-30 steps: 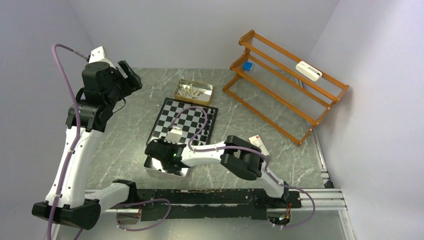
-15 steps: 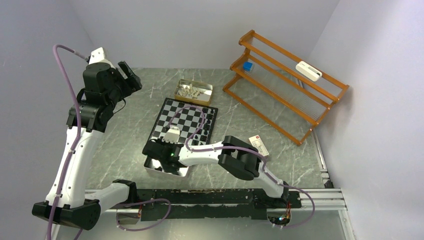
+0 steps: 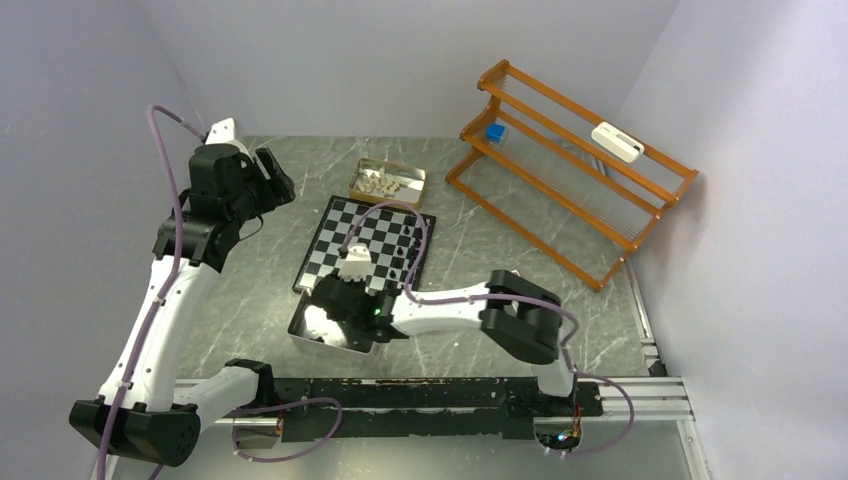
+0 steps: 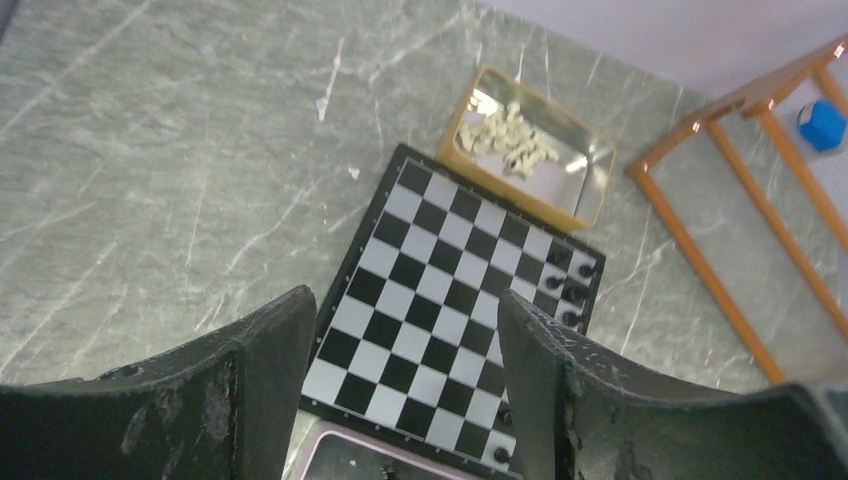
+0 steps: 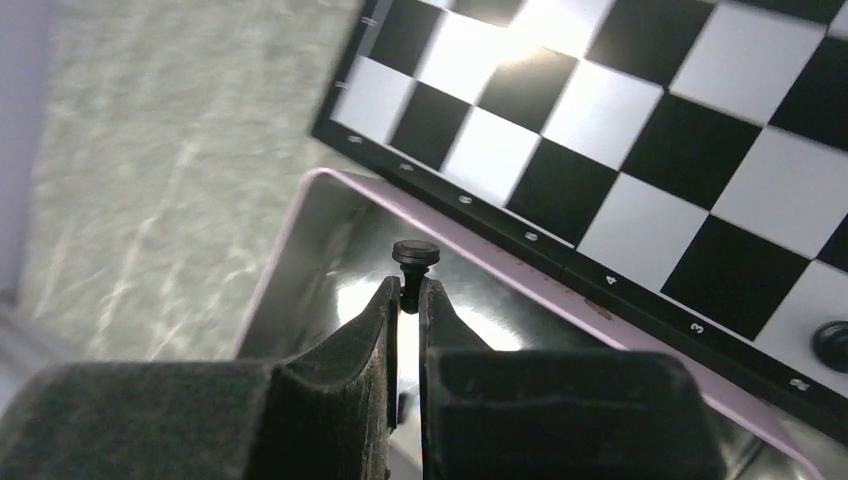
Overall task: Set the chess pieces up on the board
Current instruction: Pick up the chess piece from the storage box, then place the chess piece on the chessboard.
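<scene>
Your right gripper (image 5: 405, 300) has its jaws pinched on a black chess piece (image 5: 415, 254) above the silver tray (image 5: 300, 290), lower centre. Beyond it, the board (image 5: 640, 170) border carries small numerals; 4 and 3 are legible. Your left gripper (image 4: 405, 310) hangs high with its jaws wide. Cream pieces (image 4: 512, 138) sit in the gold tin (image 4: 590, 190) at top.

The right gripper (image 3: 335, 312) is hanging over the rectangular silver metal tray (image 3: 296, 336), which is lying just beside the near edge of the black-and-white chequered chessboard (image 3: 350, 235). The left gripper (image 3: 277, 180) is hovering raised, well left of that chessboard.
</scene>
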